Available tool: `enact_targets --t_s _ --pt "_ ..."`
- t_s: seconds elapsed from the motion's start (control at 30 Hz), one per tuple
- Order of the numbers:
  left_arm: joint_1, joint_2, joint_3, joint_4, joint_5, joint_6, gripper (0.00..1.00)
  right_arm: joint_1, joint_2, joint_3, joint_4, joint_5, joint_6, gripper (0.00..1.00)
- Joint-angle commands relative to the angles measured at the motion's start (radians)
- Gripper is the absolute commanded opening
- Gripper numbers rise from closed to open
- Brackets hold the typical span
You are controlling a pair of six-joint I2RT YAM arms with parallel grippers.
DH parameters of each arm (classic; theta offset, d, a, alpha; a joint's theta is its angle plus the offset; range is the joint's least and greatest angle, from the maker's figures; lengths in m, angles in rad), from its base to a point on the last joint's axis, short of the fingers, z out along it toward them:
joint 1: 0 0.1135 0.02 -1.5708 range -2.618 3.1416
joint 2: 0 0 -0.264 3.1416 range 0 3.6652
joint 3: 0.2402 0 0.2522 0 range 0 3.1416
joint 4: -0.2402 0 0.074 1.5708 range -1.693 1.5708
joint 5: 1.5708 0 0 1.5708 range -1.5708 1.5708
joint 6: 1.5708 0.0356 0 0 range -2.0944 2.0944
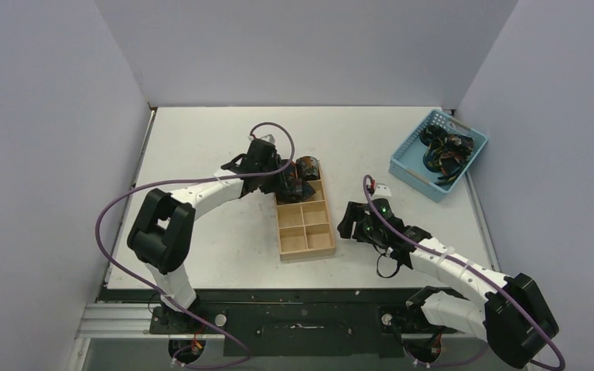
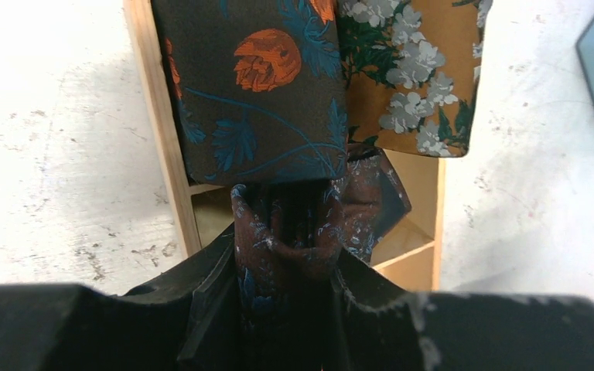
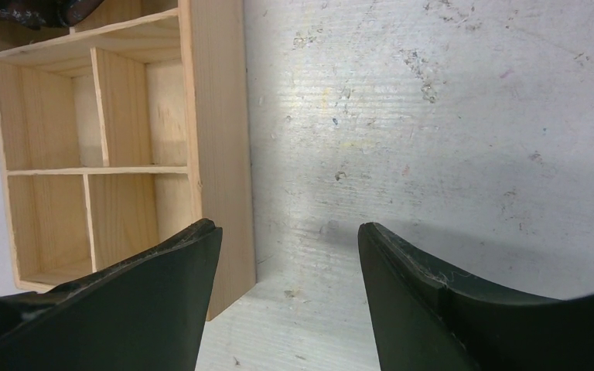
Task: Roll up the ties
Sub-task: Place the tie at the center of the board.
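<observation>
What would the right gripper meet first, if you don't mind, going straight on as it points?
The right gripper would likely meet bare table, beside the wooden tray; depth is unclear.

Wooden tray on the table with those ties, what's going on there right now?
The left arm's fingers grip a rolled dark brown tie with a bluish pattern at the far end of the tan wooden compartment tray. Two bundled ties already sit there: a brown tie with orange flowers and a mustard tie with grey-white flowers. The right arm's fingers are open and empty over the white table beside the tray. More ties lie in the light blue plastic basket.
</observation>
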Motion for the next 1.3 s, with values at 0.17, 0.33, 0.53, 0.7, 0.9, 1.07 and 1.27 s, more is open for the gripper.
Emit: enact_targets --t_s 0.17,0.33,0.53,0.7,0.9,1.07,1.27 --pt "-0.004 0.049 0.040 -0.235 -0.267 0.103 0.00 -0.025 -0.031 -0.018 0.047 -0.033 -0.027 0.66" --pt "-0.007 0.031 0.038 -0.262 -0.296 0.108 0.00 -0.037 -0.026 -0.024 0.062 -0.051 -0.036 0.66" --pt "-0.063 0.049 0.091 -0.332 -0.384 0.124 0.00 -0.045 -0.017 -0.028 0.079 -0.077 -0.038 0.66" --pt "-0.100 0.062 0.141 -0.405 -0.430 0.126 0.00 -0.047 -0.004 -0.026 0.102 -0.094 -0.028 0.66" --pt "-0.102 0.049 0.164 -0.449 -0.399 0.122 0.00 -0.043 0.064 -0.021 0.237 -0.138 0.029 0.65" --pt "-0.109 0.085 0.232 -0.514 -0.415 0.120 0.00 -0.002 0.164 -0.003 0.326 -0.180 0.053 0.65" --pt "-0.147 0.094 0.242 -0.497 -0.417 0.096 0.20 0.099 0.247 -0.009 0.388 -0.161 0.094 0.64"
